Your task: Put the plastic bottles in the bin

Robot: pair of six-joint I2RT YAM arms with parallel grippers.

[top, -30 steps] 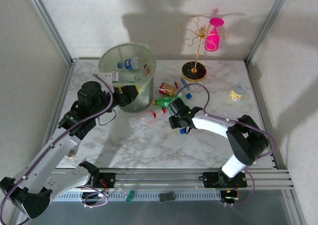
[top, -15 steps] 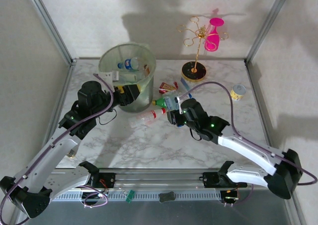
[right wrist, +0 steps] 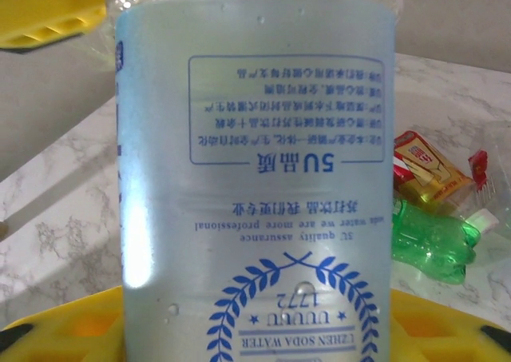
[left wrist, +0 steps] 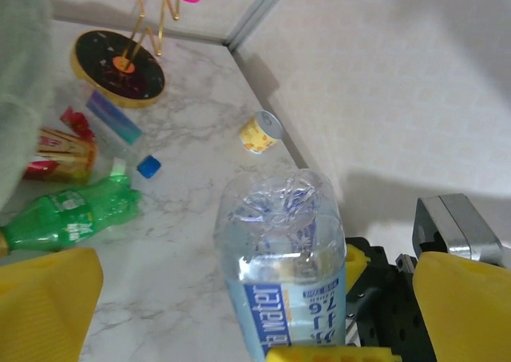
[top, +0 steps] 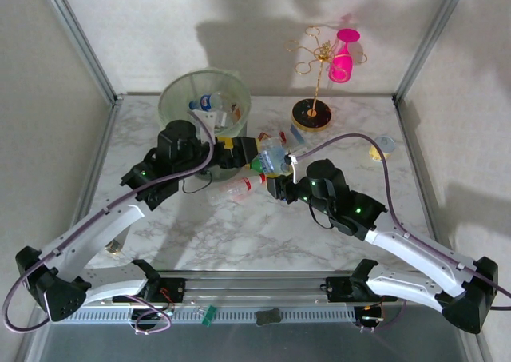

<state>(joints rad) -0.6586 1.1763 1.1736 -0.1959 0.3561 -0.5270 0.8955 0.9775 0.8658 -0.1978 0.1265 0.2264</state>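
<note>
One marbled white tabletop, pale walls around, left jaws wide open, right jaws gripping water bottle

Water bottle between left claw's fingers

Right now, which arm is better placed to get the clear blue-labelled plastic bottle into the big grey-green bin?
Left. The left gripper, open, flanks the bottle beside the bin; the right gripper holds it farther away.

White marble table, clutter toward the back.
The bin stands far left and a black round stand base far centre; between them lie 1 green bottle, 1 clear red-labelled bottle and red packets; a yellow tub sits right.
</note>
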